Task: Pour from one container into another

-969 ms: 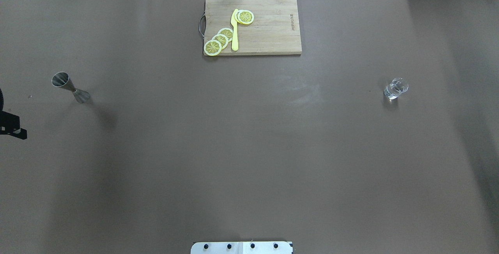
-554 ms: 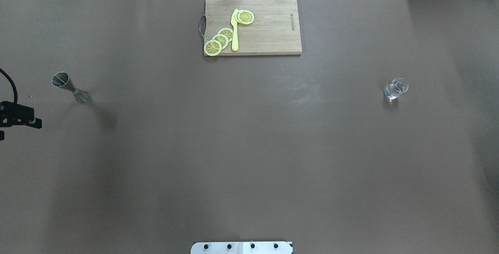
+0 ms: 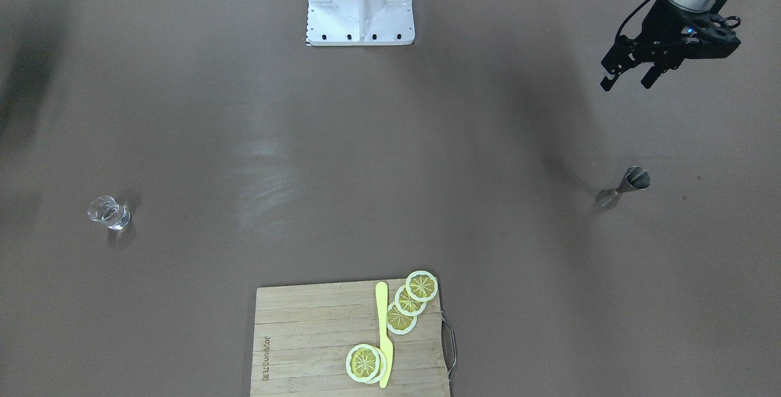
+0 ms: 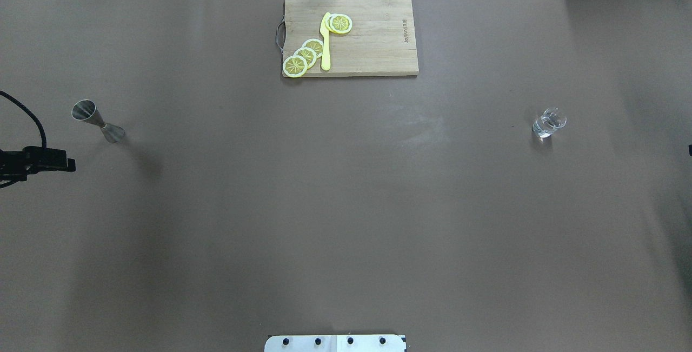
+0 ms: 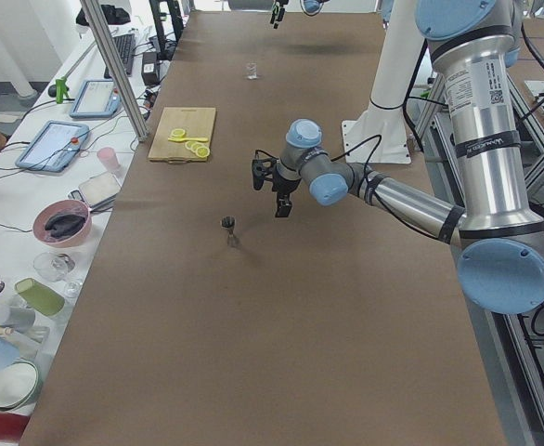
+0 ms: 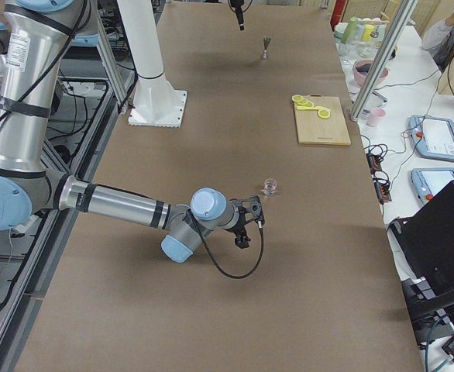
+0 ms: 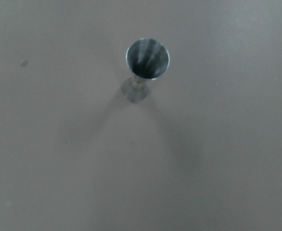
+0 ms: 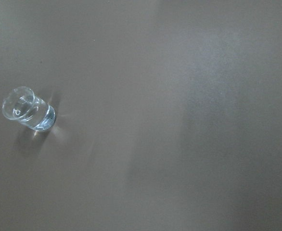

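A steel jigger (image 4: pixel 97 122) (image 3: pixel 623 186) stands upright on the table's left side; the left wrist view looks down into its empty cup (image 7: pixel 147 58). My left gripper (image 3: pixel 627 82) (image 4: pixel 67 165) hovers open and empty, nearer the robot than the jigger and apart from it. On the right side stands a small clear glass (image 4: pixel 549 121) (image 8: pixel 28 109) holding clear liquid. My right gripper (image 6: pixel 246 229) hangs near that glass without touching it. It is open.
A wooden cutting board (image 4: pixel 373 38) with lemon slices (image 4: pixel 305 55) and a yellow knife (image 4: pixel 325 44) lies at the far middle of the table. The robot's base plate (image 4: pixel 335 343) sits at the near edge. Brown paper covers the table.
My left gripper has come in from the left edge, moving right and toward the jigger's row. The jigger and the glass have not moved.
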